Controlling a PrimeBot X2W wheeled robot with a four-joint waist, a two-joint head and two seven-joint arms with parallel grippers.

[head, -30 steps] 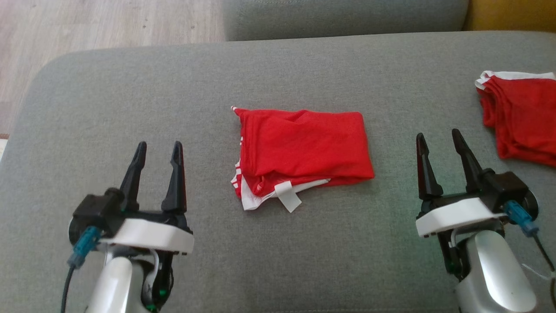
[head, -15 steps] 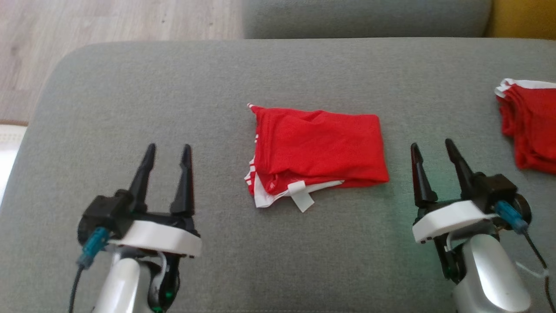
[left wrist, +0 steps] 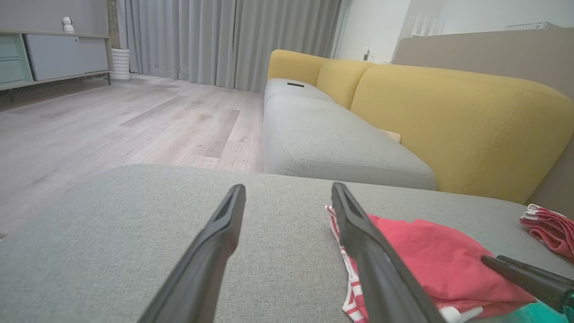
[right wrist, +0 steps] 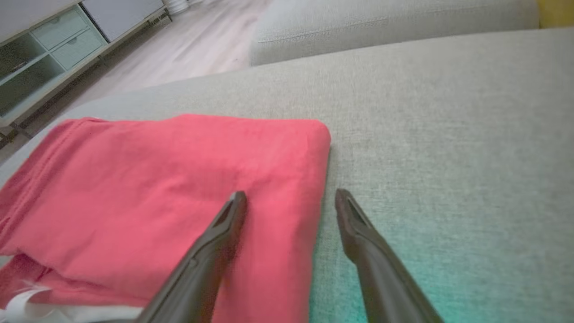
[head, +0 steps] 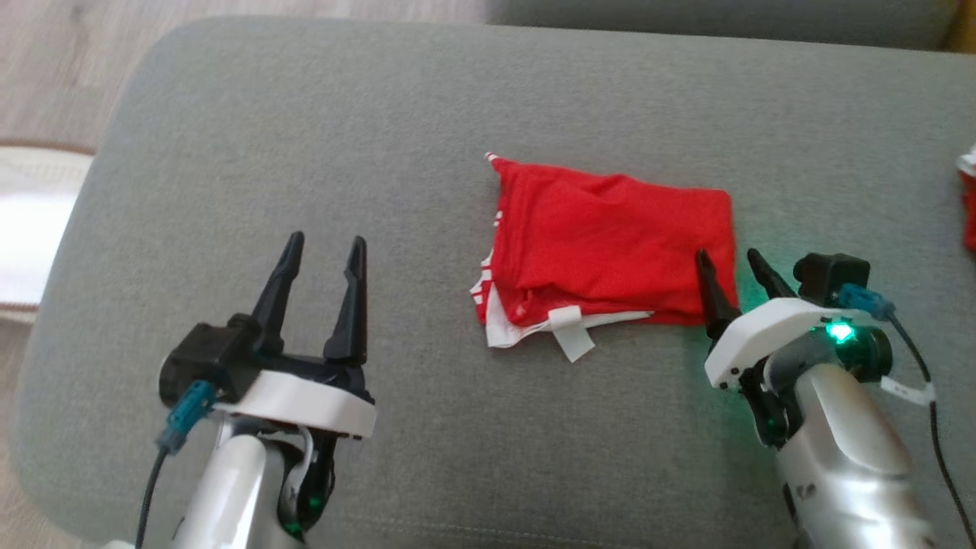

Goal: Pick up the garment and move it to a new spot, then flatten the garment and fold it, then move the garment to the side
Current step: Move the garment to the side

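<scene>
On the grey cushion (head: pixel 381 114): a folded red garment (head: pixel 610 244) is laid near the middle, with white trim and a white tag (head: pixel 573 335) shown at its near edge.
Left gripper (head: pixel 326 239): its fingers are spread with nothing between them, and it is kept well apart from the garment, on its left side.
Right gripper (head: pixel 727 255): its fingers are spread (a green light (head: pixel 840 332) is lit on the wrist) and set astride the garment's right edge; contact cannot be told.
Far right: a second red cloth (head: pixel 968 206) is cut off by the frame.
</scene>
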